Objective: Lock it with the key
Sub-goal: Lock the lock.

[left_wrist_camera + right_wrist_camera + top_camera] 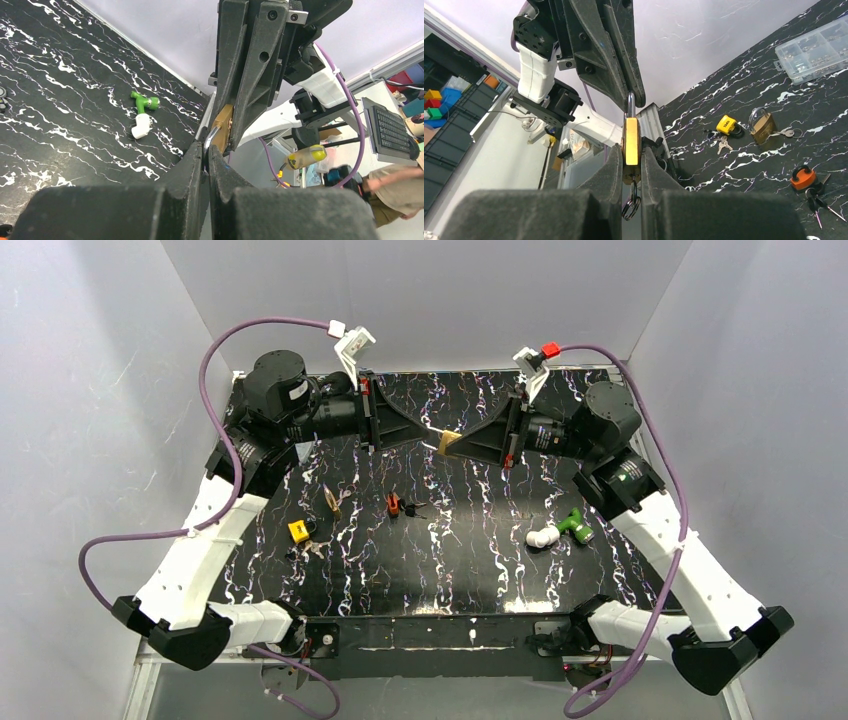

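From my station I see the black marbled counter filling the overhead view. The left arm and the right arm both reach to its far side and meet nose to nose near the middle.

In the right wrist view a clear compartment box lies at the counter's edge. I can't find it in the overhead view.

The task's brass padlock hangs in the air between the two arms, above the far part of the counter. The right fingers are narrow and clamp its gold body from both sides. The left fingers are pressed fully together on its steel shackle, which runs straight from the body into their tips. The left wrist view shows the same from the other end, with the shackle curving into my near fingers and the brass body gripped beyond.

A green-and-white plastic fitting lies on the counter near the right arm.

Three small locks with keys lie left of centre, well apart from the held one:
- a second brass padlock
- a yellow padlock
- an orange padlock

A small key ring dangles under the held body, between the right fingers. I can't make out the key itself there.
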{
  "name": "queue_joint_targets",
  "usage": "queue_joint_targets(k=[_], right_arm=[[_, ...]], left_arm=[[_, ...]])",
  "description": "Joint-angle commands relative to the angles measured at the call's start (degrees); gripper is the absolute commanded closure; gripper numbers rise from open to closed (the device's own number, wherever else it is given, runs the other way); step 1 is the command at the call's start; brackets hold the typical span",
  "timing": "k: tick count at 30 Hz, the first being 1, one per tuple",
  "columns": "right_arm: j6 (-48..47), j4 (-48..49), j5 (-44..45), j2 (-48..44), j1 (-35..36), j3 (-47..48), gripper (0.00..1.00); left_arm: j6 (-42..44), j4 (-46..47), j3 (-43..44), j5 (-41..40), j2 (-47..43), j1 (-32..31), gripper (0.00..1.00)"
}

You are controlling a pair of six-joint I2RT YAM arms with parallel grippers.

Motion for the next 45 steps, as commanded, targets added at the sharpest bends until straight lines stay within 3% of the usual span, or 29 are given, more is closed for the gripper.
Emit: queue_joint_targets(k=[1,18,45], right_arm=[[2.5,8.5,-2.9,1.1,1.1,1.9,0.99],[10.2,17.9,-6.4,5.0,0.4,3.7,0.99],[4.3,10.2,-1.7,6.4,0.4,6.2,0.99]], left_arm=[[1.3,-0.4,0.7,0.4,1.6,-2.6,1.00],[4.2,-2.9,0.9,-1.5,2.5,-4.9,1.00],[5.0,-5.2,4.2,-2.0,5.3,-9.6,1.00]])
